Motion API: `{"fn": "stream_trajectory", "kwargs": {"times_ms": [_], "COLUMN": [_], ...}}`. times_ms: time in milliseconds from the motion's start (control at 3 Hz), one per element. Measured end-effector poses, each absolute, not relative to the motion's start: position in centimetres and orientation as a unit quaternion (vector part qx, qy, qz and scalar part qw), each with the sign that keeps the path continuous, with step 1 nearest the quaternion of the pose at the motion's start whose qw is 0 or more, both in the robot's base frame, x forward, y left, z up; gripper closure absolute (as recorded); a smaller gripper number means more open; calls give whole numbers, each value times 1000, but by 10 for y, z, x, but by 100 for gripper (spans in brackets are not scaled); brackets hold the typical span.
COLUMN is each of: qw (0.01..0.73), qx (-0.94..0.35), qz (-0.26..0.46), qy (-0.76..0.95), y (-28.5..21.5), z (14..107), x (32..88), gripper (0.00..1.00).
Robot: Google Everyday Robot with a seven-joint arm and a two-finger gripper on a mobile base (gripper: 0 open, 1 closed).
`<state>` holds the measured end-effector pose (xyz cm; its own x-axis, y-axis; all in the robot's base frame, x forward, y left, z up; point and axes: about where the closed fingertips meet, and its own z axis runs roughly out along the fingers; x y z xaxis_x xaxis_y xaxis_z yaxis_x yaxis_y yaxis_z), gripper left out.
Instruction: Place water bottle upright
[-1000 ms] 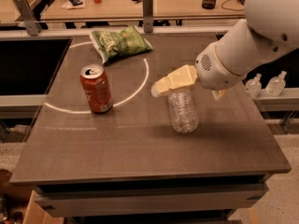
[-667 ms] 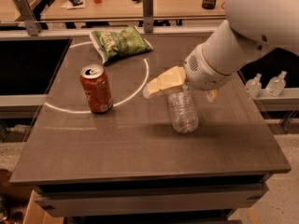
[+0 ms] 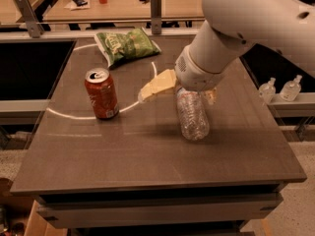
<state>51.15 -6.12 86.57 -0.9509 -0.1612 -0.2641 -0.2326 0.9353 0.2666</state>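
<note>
Gripper [image 3: 177, 97]: held over the bottle top, fingers [image 3: 155, 86] spread apart.
Water bottle [image 3: 193, 117]: stood upright on the surface [image 3: 147, 156].

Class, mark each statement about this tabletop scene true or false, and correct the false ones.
1. The red soda can lies on its side. False: it stands upright on the dark table.
2. The gripper is at the top of the clear ribbed plastic water bottle. True.
3. The green snack bag sits on top of the can. False: it lies flat on the table, farther back than the can.
4. In the camera view, the water bottle is to the right of the can. True.
5. Two small clear pump-top bottles stand beyond the table's right edge. True.
</note>
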Motion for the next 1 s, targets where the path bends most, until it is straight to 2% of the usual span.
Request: {"fn": "stream_trajectory", "kwargs": {"times_ms": [333, 667, 1000], "qw": [108, 104, 109], "qx": [-95, -86, -77], "qz": [124, 101, 92], "qy": [982, 986, 987], "y": [-64, -82, -95], "z": [858, 856, 860], "x": [525, 536, 542], "gripper": [10, 25, 49]}}
